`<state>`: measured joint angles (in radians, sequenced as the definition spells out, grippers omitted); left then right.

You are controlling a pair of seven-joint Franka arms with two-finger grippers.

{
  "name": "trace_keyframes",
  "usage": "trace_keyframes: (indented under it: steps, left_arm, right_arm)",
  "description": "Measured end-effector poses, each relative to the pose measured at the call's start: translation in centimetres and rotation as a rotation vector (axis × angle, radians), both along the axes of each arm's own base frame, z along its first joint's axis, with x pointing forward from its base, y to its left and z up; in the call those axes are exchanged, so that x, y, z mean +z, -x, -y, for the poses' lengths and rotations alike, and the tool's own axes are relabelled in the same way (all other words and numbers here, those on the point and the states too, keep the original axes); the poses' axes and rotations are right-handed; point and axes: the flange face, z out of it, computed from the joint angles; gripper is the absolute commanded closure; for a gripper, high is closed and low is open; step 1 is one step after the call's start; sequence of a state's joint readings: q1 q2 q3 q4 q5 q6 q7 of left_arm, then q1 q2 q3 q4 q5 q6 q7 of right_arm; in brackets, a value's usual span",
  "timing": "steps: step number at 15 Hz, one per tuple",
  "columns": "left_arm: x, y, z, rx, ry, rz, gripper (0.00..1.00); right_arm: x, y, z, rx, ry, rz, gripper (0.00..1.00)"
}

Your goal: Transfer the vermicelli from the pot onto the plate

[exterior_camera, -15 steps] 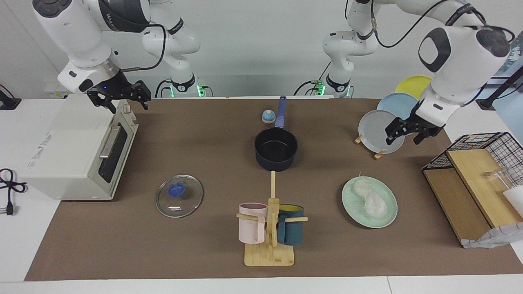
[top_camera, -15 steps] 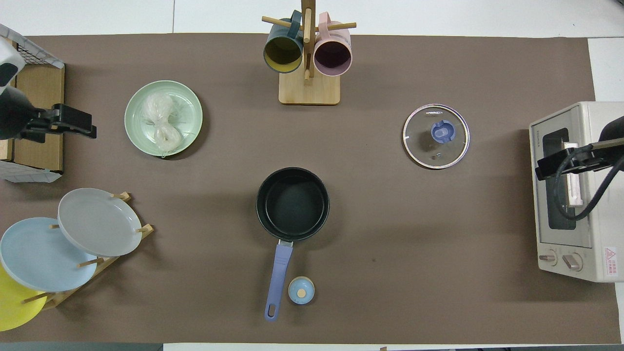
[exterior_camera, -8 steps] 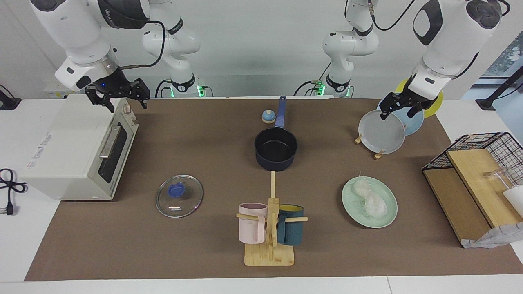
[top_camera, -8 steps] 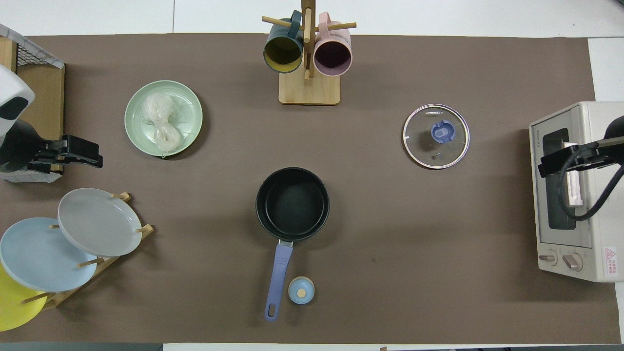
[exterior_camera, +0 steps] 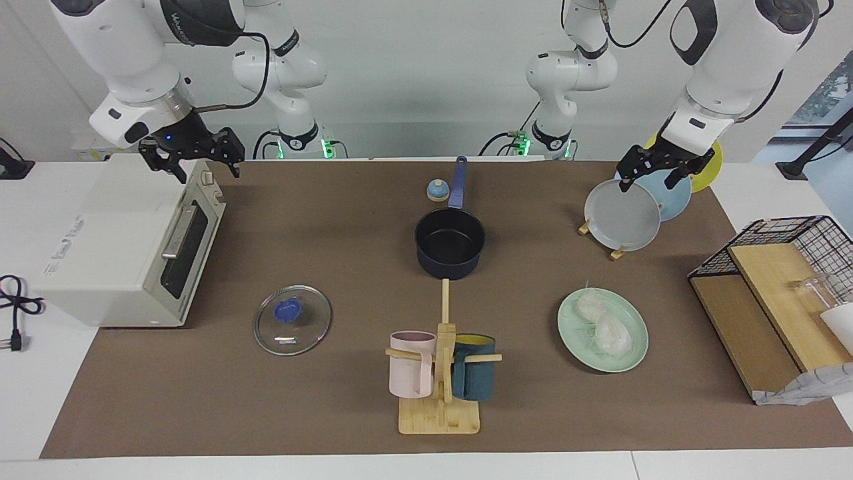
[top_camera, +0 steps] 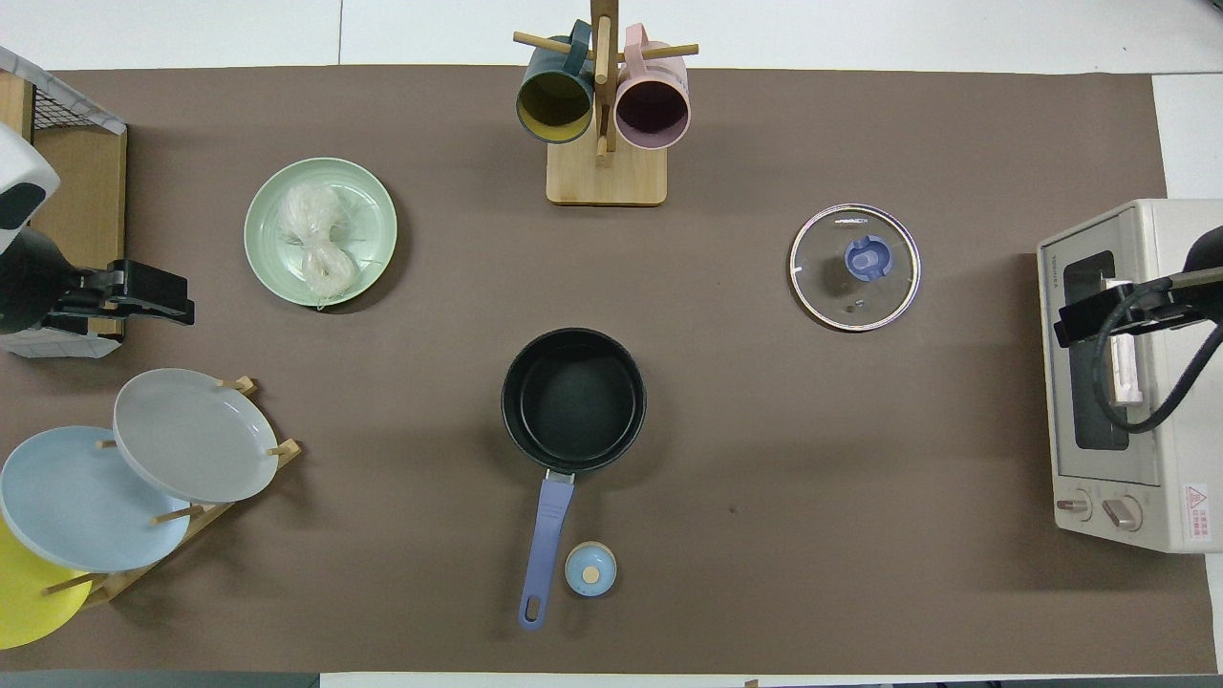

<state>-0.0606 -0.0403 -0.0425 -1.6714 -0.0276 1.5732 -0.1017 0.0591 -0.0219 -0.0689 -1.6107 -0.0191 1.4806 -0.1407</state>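
The vermicelli (exterior_camera: 603,325) lies as two whitish bundles on the pale mint-green plate (exterior_camera: 638,345), toward the left arm's end of the table; both also show in the overhead view, vermicelli (top_camera: 315,239) and plate (top_camera: 375,212). The dark navy pot (exterior_camera: 450,240) (top_camera: 573,397) stands mid-table with nothing inside, its blue handle pointing toward the robots. My left gripper (exterior_camera: 650,175) (top_camera: 153,298) is open and empty, raised over the table's end by the plate rack. My right gripper (exterior_camera: 193,160) (top_camera: 1084,323) is open and empty over the toaster oven.
A glass lid (exterior_camera: 292,328) lies near the toaster oven (exterior_camera: 113,247). A mug tree (exterior_camera: 440,373) holds a pink and a teal mug. A rack (exterior_camera: 616,253) holds grey, light blue and yellow plates. A wire basket (exterior_camera: 800,233) holds wooden boards. A small blue knob (exterior_camera: 436,191) sits beside the pot handle.
My left gripper has risen and drawn back from beside the grey plate to up over the plate rack. My right gripper has barely moved. The vermicelli, plate and pot have stayed put.
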Motion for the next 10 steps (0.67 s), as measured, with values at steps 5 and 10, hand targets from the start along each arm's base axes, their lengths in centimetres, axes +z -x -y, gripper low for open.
trace_keyframes:
  steps: [5,10]
  left_arm:
    - [-0.12,0.14,0.00,0.000,-0.001,-0.013,0.00]
    - [-0.15,0.14,0.13,-0.002,-0.003,-0.013,0.00]
  right_arm:
    - [0.00,0.00,-0.08,0.002,0.000,0.000,0.00]
    - [0.00,0.00,-0.15,0.003,0.000,0.000,0.00]
